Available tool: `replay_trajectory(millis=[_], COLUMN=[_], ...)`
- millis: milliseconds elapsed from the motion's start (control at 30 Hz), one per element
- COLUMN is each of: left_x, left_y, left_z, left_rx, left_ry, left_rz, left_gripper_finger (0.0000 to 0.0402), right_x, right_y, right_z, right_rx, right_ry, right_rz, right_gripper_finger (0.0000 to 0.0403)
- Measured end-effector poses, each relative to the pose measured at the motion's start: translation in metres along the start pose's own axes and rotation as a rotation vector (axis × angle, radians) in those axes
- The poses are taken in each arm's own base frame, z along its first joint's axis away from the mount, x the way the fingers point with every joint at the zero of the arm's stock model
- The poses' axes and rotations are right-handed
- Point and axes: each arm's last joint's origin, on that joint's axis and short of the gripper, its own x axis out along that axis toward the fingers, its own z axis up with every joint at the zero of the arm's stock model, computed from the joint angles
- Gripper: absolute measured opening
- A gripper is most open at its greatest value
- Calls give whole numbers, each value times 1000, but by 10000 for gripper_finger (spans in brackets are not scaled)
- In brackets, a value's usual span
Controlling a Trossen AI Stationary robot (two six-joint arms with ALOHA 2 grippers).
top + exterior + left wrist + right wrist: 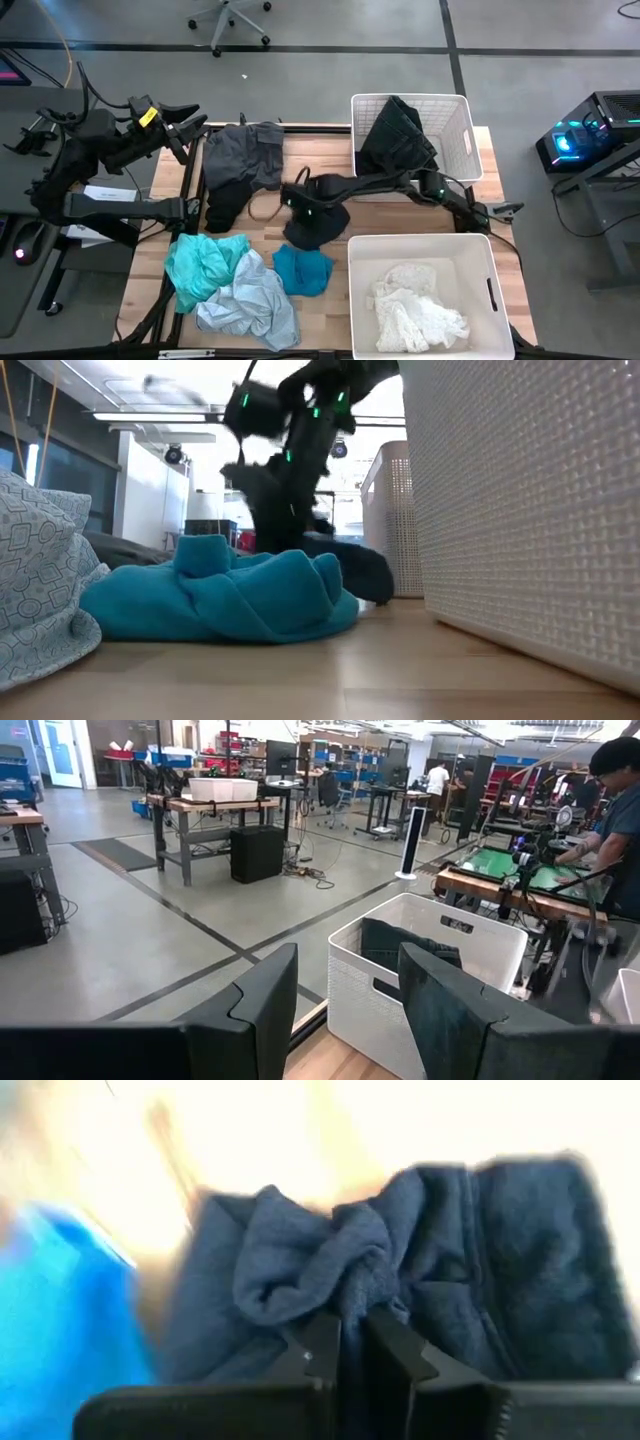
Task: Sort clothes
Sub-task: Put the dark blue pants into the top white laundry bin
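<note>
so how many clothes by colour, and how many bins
dark clothes: 4 — charcoal grey garment, black garment, navy garment pinched in the right gripper, dark garment in the far bin
teal or blue: 3
white: 1
bins: 2
total: 10

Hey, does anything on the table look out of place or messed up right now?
Nothing stands out. Dark garment in the far bin, white one in the near bin; right gripper pinches a navy garment.
</note>
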Motion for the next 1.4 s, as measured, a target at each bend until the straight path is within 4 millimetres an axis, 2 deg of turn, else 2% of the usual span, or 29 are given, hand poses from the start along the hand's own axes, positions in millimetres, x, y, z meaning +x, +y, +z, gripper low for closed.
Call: replay_trajectory(millis=[133,233,333,467,600,700,767,867,967,1067,1200,1400], left_x=[0,0,0,0,0,0,0,0,0,0,1,1], left_y=[0,0,0,0,0,0,0,0,0,0,0,0], left_z=[0,0,0,0,0,0,0,0,0,0,0,0], left_rx=[-2,-1,-7,-18,-21,-28,-28,-29,-29,-28,-45,-45], left_ry=[0,0,0,-1,-1,-1,-1,-1,0,0,1,1], left_rz=[0,0,-1,-1,-1,-1,-1,-1,-1,-1,-1,-1], left_gripper_finger=[161,161,161,161,161,161,161,161,161,161,161,161], right_x=[-81,-138,-202,-288,-338,-361,-364,-349,-316,-272,-219,-166], right_y=[6,9,9,-2,-24,-48,-67,-94,-120,-143,-168,-185], right_z=[21,23,15,-12,-42,-61,-67,-70,-71,-78,-102,-141], right_rx=[7,10,1,51,175,276,339,410,455,485,607,719], right_ry=[-259,-425,-604,-819,-910,-914,-867,-705,-504,-292,-57,165], right_rz=[57,53,-6,-176,-421,-574,-629,-668,-682,-672,-641,-606], right_gripper_finger=[6,9,4,4,4,4,4,4,4,4,5,5])
